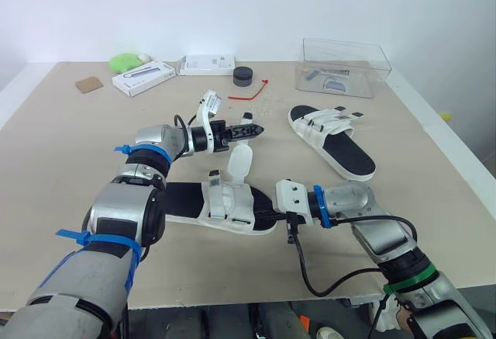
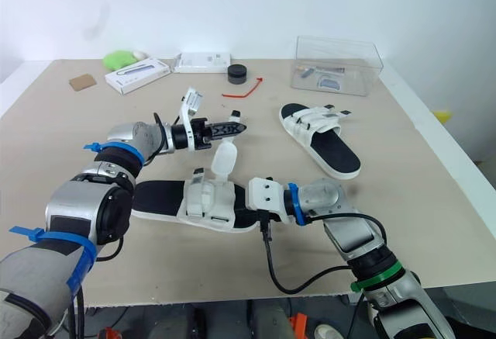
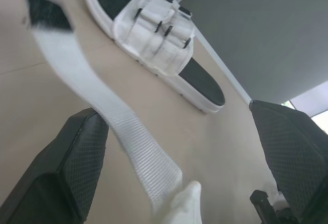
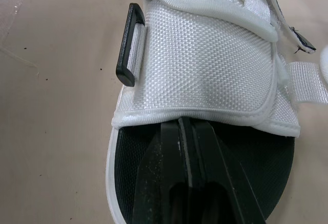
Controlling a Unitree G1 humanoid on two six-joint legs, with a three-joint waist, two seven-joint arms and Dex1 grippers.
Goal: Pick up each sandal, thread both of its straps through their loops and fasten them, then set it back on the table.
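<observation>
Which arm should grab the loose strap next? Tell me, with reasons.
Left. Its open tool has the loose strap between its fingers, above the near sandal. The right tool is shut and rests on that sandal's footbed, apparently steadying it.

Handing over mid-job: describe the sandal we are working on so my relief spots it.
Start at the near edge of the beige table. The sandal lying along it has one white strap standing up loose; the other sandal, by the clear box, has none raised.
</observation>
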